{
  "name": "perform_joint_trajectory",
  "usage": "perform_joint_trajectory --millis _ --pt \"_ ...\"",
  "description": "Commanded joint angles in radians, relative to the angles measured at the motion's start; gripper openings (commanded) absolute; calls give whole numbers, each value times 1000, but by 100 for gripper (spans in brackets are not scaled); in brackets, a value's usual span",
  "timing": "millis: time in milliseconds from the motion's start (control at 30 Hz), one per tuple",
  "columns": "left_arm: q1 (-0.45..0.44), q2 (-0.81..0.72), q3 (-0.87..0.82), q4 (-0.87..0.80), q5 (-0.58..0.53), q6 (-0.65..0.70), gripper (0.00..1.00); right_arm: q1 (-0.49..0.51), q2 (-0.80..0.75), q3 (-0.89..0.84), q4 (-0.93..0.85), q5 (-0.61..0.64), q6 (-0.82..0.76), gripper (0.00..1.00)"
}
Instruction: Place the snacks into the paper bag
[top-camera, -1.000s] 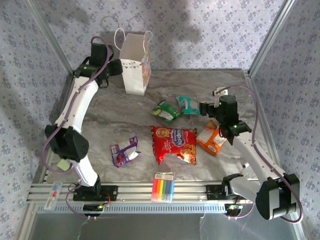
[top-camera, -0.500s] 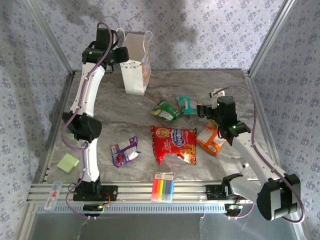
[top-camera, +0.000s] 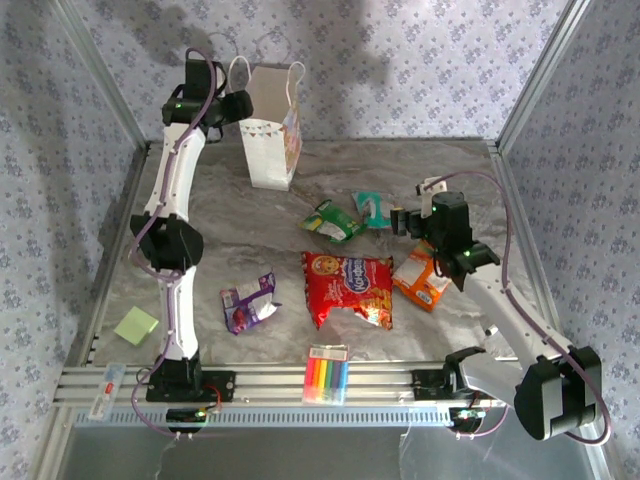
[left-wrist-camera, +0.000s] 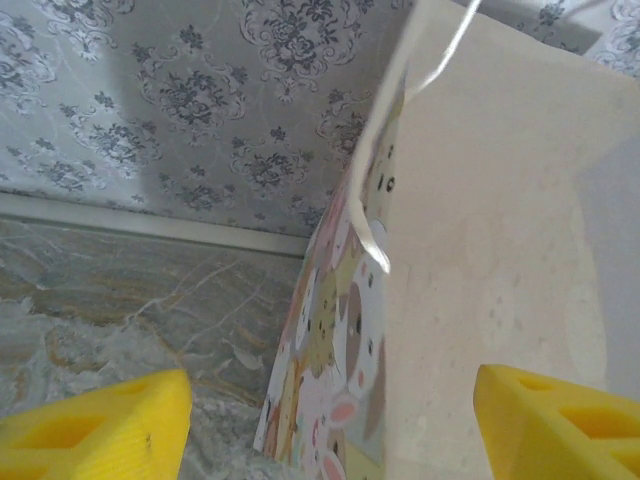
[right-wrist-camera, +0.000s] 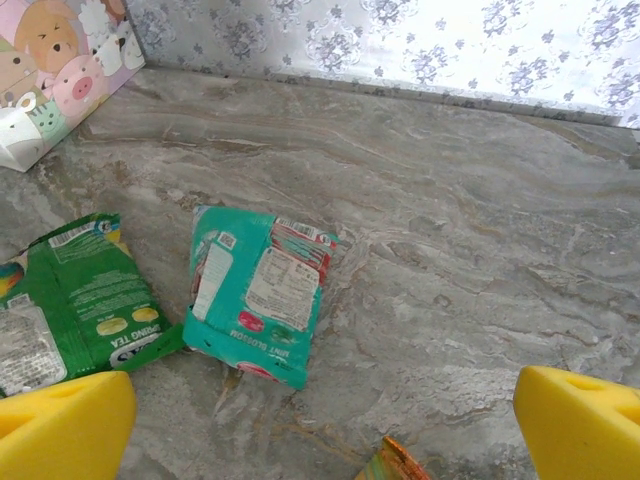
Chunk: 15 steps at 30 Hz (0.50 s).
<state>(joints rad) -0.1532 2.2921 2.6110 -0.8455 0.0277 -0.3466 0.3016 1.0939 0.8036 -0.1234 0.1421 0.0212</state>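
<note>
The white paper bag stands upright at the back left, cord handles up. My left gripper is raised against the bag's upper left side. In the left wrist view, the gripper is open, and the bag's cartoon-printed edge lies between its yellow fingers without touching them. Snacks lie on the table: red, orange, green, teal, purple. My right gripper hovers open just right of the teal packet; between its fingers the wrist view shows the teal packet and a corner of the orange one.
A rainbow-striped marker pack lies at the front edge by the aluminium rail. A green sticky pad sits front left. Wallpapered walls and metal posts close in the table. The green packet lies left of the teal one.
My left arm has straightened up and carried its gripper farther back along the bag's left side, uncovering the green pad. The right gripper has edged slightly left. No snack has moved.
</note>
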Motion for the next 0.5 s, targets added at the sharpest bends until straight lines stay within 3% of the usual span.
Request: perform_joint_trajectory --millis 0,233,467 --pt "0 22 55 70 79 -23 74 15 13 26 19 1 25 99" --pt "13 65 68 116 123 -83 72 32 43 31 31 7 23 99" --pt "31 101 81 124 154 -153 62 41 57 34 28 10 8 99"
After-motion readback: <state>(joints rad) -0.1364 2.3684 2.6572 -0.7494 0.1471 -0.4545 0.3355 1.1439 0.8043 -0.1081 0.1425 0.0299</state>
